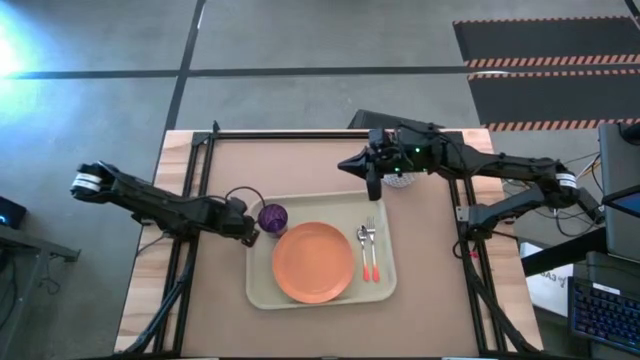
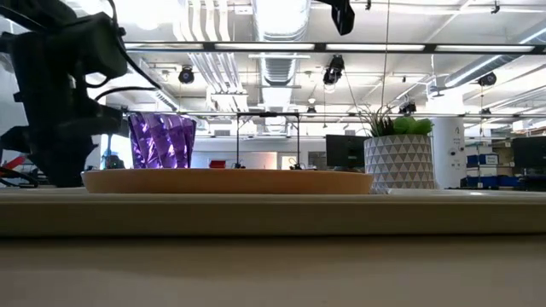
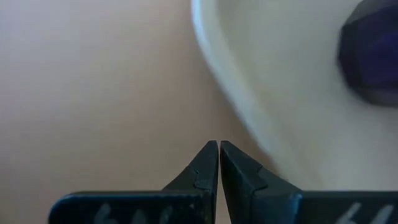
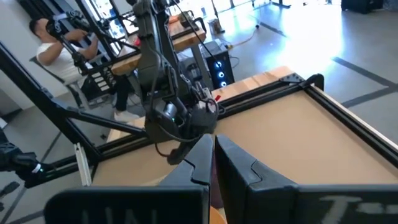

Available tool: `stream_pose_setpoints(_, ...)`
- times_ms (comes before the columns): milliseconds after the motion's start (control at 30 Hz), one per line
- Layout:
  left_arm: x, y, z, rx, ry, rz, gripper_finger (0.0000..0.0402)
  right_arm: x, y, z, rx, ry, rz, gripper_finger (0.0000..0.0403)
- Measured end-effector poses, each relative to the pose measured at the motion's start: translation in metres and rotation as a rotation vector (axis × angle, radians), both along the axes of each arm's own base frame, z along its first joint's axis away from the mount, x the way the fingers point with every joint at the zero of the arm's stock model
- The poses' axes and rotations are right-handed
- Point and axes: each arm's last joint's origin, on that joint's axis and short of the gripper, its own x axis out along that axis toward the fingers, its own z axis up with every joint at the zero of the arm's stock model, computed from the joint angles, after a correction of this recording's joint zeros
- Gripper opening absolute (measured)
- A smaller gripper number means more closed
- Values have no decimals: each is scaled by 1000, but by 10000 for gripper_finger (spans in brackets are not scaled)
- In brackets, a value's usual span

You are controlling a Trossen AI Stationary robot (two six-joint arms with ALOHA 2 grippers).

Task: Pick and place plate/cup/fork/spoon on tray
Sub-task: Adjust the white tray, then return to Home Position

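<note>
Four table items lie on one tray (image 1: pixel 262 295), a pale cream rectangle with rounded corners, set on the counter (image 1: pixel 310 165) toward its near edge, midway between the side edges.

Plate (image 1: pixel 313 262): round, orange, flat, at the tray's centre.

Cup (image 1: pixel 272 216): small, purple, faceted, upright in the tray's far left corner, just beside the plate.

Fork (image 1: pixel 370 244) and spoon (image 1: pixel 364 250): silver heads, orange-red handles, lying side by side along the tray's right edge, heads toward the far side, spoon nearer the plate.

Left end effector (image 1: pixel 253 237): fingers pressed together, holding nothing, low over the counter at the tray's left rim, close beside the cup.

Right end effector (image 1: pixel 373 192): fingers pressed together, holding nothing, raised over the counter beyond the tray's far right corner.

Pot (image 1: pixel 399 179): white, patterned, with a green plant, on the counter beside the right end effector.

Person (image 4: pixel 53 46): seated beyond the counter, seen in the right wrist view.
</note>
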Motion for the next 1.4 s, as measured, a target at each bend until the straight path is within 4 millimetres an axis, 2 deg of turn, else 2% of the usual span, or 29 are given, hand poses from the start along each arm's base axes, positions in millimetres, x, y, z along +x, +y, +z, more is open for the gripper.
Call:
stream_pose_setpoints(367, 10, 8, -13, -12, -24, 51, 0, 1, 9, 1, -2, -6, 32, 8)
stream_pose_setpoints(500, 12, 12, -10, 11, -69, 75, 0, 1, 15, 1, -3, -4, 51, 8)
stream_pose_setpoints(633, 15, 19, -4, 113, -152, 114, 0, 2, 19, 1, -3, -3, 67, 8)
stream_pose_setpoints(800, 16, 26, -3, 119, -187, 126, 0, 2, 21, 1, -6, 4, 72, 8)
stream_pose_setpoints(1000, 14, 24, 1, 66, -189, 82, 0, -6, 22, 0, -25, 58, 71, 8)
stream_pose_setpoints(1100, 16, 22, 15, 41, -230, 41, 0, -11, 22, 2, -25, 64, 71, 8)
stream_pose_setpoints(1167, 19, 20, 30, 45, -289, -2, 0, -14, 23, 4, -27, 51, 71, 8)
stream_pose_setpoints(1267, 23, 17, 67, 78, -429, -96, 0, -17, 22, 8, -44, 35, 21, 9)
stream_pose_setpoints(1400, 17, 14, 129, 187, -642, -233, 0, -23, 24, 16, -79, -3, -49, 9)
